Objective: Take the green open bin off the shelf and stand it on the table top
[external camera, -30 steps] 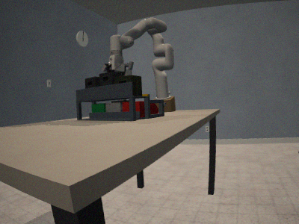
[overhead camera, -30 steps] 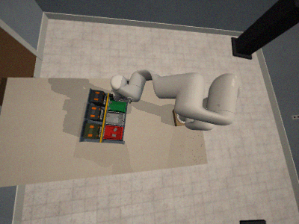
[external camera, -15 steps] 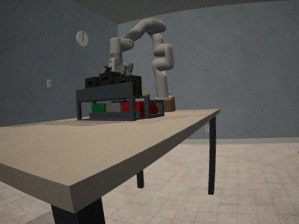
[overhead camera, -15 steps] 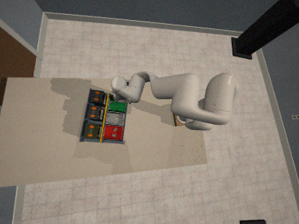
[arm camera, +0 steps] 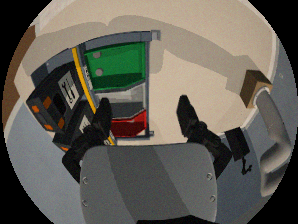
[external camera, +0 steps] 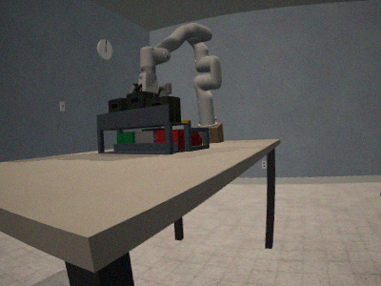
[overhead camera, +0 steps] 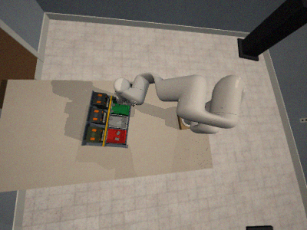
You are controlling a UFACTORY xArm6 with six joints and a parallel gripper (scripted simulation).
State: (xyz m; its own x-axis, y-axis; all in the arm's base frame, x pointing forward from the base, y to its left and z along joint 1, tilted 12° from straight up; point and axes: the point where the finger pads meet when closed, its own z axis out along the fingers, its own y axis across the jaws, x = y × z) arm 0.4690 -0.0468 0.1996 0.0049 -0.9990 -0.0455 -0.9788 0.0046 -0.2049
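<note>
The green open bin (overhead camera: 120, 110) sits on the lower level of the dark shelf (overhead camera: 105, 119), at the end nearest the arm's wrist. It also shows in the wrist view (arm camera: 116, 66) and in the side view (external camera: 126, 137). A grey bin (overhead camera: 117, 122) and a red bin (overhead camera: 116, 136) stand beside it in the same row. My gripper (arm camera: 144, 104) (external camera: 150, 91) is open and empty, just above the shelf near the green bin's end. Its fingers straddle the shelf's front edge.
Three dark bins with orange parts (overhead camera: 97, 113) sit on the upper level behind a yellow rail (overhead camera: 107, 122). The arm's base stands on a wooden block (overhead camera: 184, 124) to the right of the shelf.
</note>
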